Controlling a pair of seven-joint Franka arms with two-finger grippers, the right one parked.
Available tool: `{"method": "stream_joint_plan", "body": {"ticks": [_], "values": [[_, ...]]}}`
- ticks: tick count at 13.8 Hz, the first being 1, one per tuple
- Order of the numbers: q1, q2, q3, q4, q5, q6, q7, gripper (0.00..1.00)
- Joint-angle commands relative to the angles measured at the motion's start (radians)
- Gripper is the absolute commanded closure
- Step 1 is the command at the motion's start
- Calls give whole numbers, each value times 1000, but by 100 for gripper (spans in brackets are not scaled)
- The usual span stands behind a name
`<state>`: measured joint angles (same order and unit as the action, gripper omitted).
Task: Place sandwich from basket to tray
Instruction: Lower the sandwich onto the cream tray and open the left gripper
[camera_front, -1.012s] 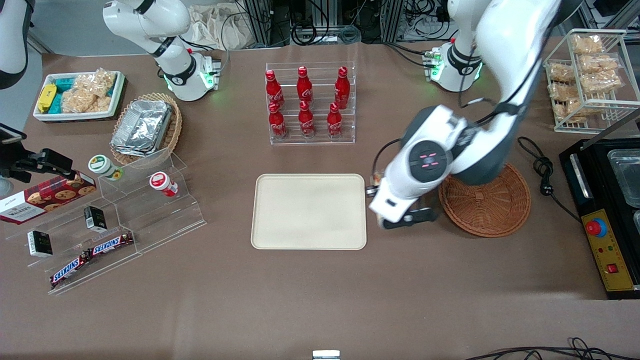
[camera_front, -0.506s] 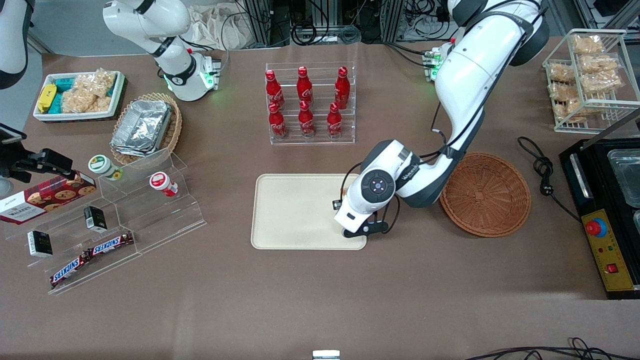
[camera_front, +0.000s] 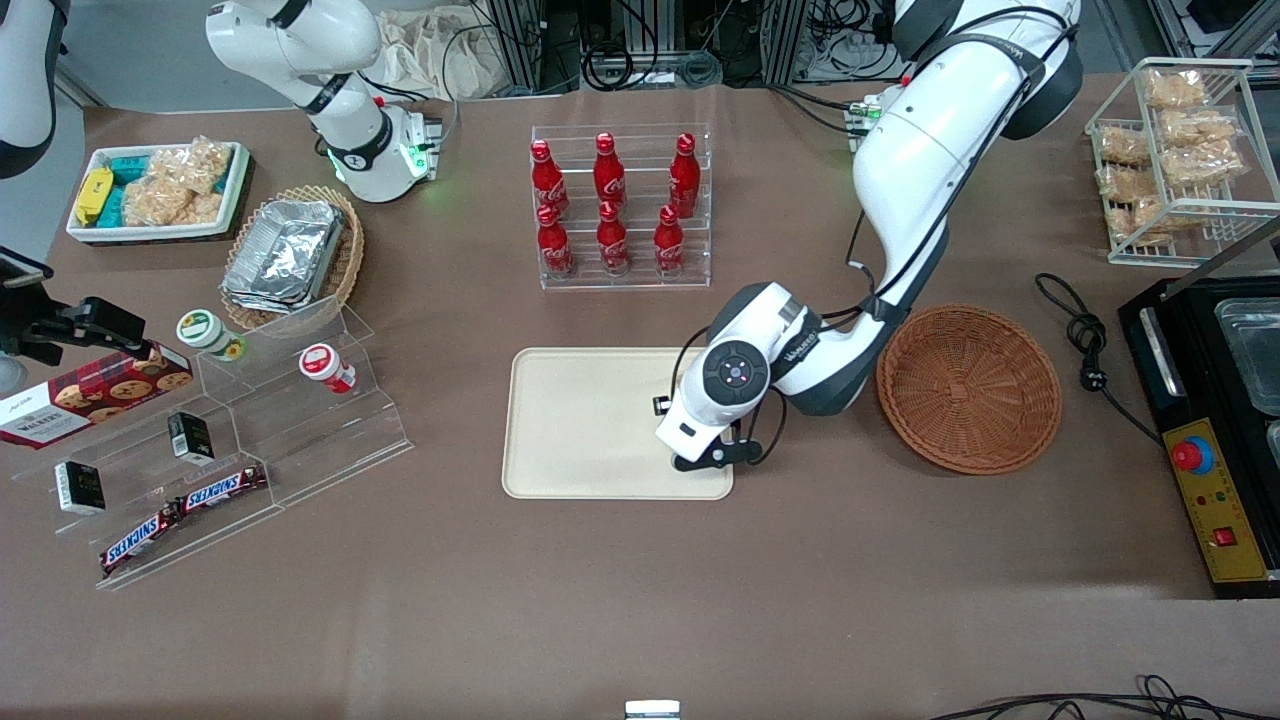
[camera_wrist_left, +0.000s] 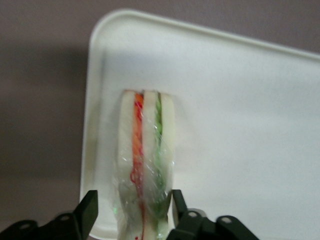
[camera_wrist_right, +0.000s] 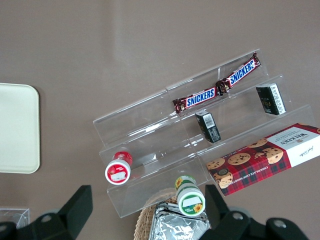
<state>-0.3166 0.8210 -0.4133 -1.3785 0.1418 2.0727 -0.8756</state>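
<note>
- The brown table (camera_front: 640, 600) carries the whole scene, with snack displays toward the parked arm's end and a wire rack toward the working arm's.
- The left arm (camera_front: 930, 140) reaches down over the tray, its wrist above the tray's edge nearest the basket.
- The cream tray (camera_front: 580, 420) lies flat at the table's middle, nearer the front camera than the cola rack (camera_front: 620, 205).
- The reddish wicker basket (camera_front: 968, 388) sits just beside the tray, toward the working arm's end, with nothing in it.
- The gripper (camera_wrist_left: 131, 212) is low over the tray, its two fingers (camera_wrist_left: 88, 210) spread either side of the sandwich; the finger on the green-filling side touches the wrap, the other stands slightly off it.
- The wrapped sandwich (camera_wrist_left: 145, 150) stands on edge on the tray near its rim, orange-red and green layers showing between pale bread.
</note>
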Motion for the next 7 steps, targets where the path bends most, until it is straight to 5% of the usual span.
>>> {"method": "stream_joint_plan", "body": {"ticks": [1,7], "values": [[42,-113,16,12,13,-71,-11,0],[278,-390,14,-1,5,-325,68,0]]}}
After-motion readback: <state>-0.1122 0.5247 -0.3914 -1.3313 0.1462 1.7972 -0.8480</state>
